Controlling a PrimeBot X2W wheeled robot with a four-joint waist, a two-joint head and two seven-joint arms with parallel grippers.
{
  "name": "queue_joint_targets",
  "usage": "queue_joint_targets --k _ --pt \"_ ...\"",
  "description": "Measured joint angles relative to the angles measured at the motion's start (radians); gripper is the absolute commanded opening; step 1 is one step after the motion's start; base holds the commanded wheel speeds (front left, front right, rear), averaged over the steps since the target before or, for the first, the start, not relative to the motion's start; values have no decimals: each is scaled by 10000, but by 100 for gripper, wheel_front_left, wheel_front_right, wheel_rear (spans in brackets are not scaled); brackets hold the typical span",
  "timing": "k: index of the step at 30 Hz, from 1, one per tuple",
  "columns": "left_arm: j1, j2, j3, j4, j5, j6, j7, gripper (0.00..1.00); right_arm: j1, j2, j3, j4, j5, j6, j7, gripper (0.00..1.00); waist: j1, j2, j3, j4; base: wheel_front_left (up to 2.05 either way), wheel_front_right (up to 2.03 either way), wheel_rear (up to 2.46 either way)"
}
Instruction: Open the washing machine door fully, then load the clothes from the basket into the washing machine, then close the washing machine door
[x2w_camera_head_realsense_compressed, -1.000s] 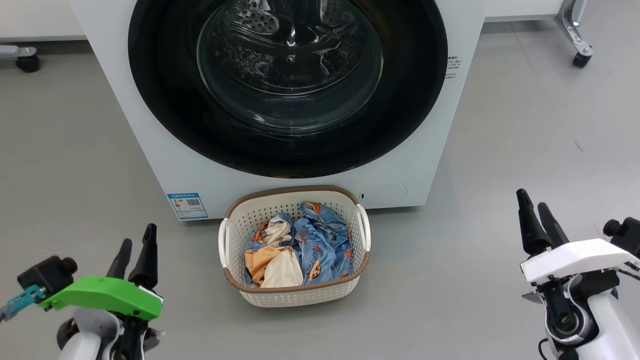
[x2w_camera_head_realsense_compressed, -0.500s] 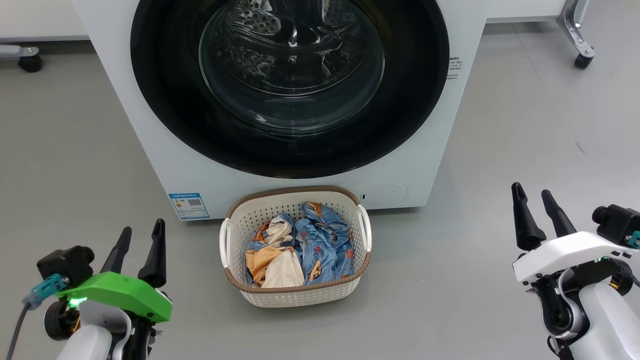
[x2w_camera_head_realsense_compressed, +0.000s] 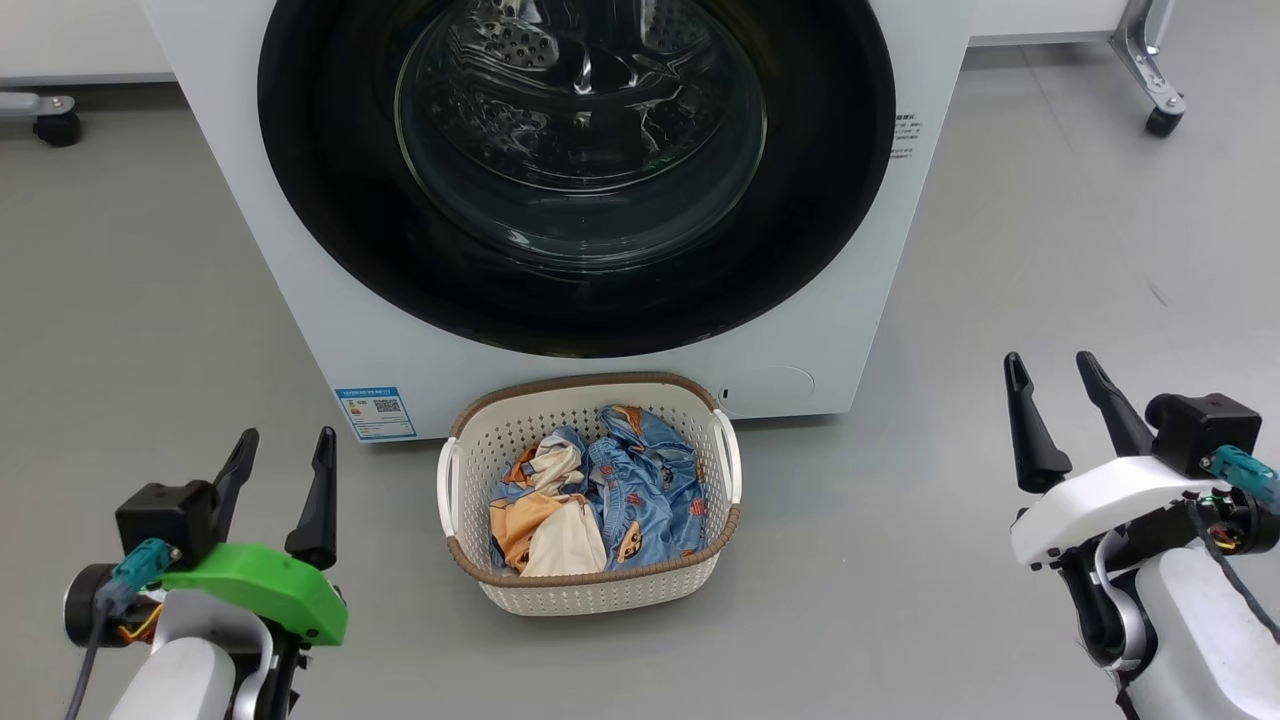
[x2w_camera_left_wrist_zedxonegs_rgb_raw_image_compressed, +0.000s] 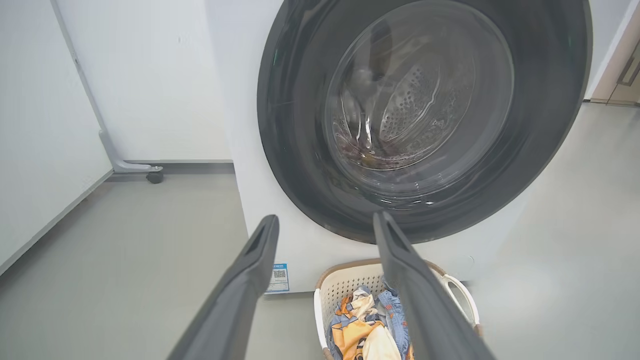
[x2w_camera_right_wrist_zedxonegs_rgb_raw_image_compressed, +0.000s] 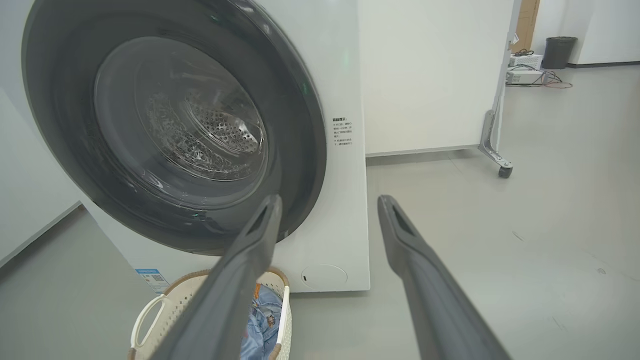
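Left gripper (x2w_camera_head_realsense_compressed: 286, 438): low on the left of the head view, and look at that, the dark fingers are spread wide with nothing between them, over bare grey floor (x2w_camera_head_realsense_compressed: 150, 300), to the left of the basket and clear of it.
Right gripper (x2w_camera_head_realsense_compressed: 1049, 358): mirror picture on the right, fingers parted just as wide, empty, pointing up toward the machine's right front corner.
Basket (x2w_camera_head_realsense_compressed: 600, 595): sitting on the floor between the two grippers, brown rim up, white handles out to either side, right at the foot of the machine; whether its back rim touches the front panel, I cannot tell.
Clothes (x2w_camera_head_realsense_compressed: 640, 490): all in the basket, the crumpled blue printed pieces on the right, the orange and cream piece bunched on the left.
Washing machine (x2w_camera_head_realsense_compressed: 300, 280): big white box straight ahead, just behind the basket.
Blue sticker (x2w_camera_head_realsense_compressed: 376, 412): low on the front, just left of the basket.
Washing machine door (x2w_camera_head_realsense_compressed: 330, 200): shut, black ring lying flat against the front, directly above the basket.
Drum (x2w_camera_head_realsense_compressed: 510, 40): steel perforations glinting through the door's glass.
Caster wheel (x2w_camera_head_realsense_compressed: 1160, 118): far right, behind the machine, on a metal leg.
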Motion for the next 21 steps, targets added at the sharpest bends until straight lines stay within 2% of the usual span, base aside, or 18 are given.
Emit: queue_joint_targets --k 12,18,21 --pt "-198 142 -288 61 1789 180 -408 100 -312 -328 579 282 -1676 -495 -414 100 0 0 -15 21 0 0 0" --pt "-264 257 -355 169 2548 232 -683 100 -453 -548 819 391 -2443 -608 -633 100 0 0 -33 29 0 0 0" --pt "-310 251 -368 207 2581 232 -700 100 -453 -556 869 441 -2504 -608 -679 100 0 0 -51 31 0 0 0"
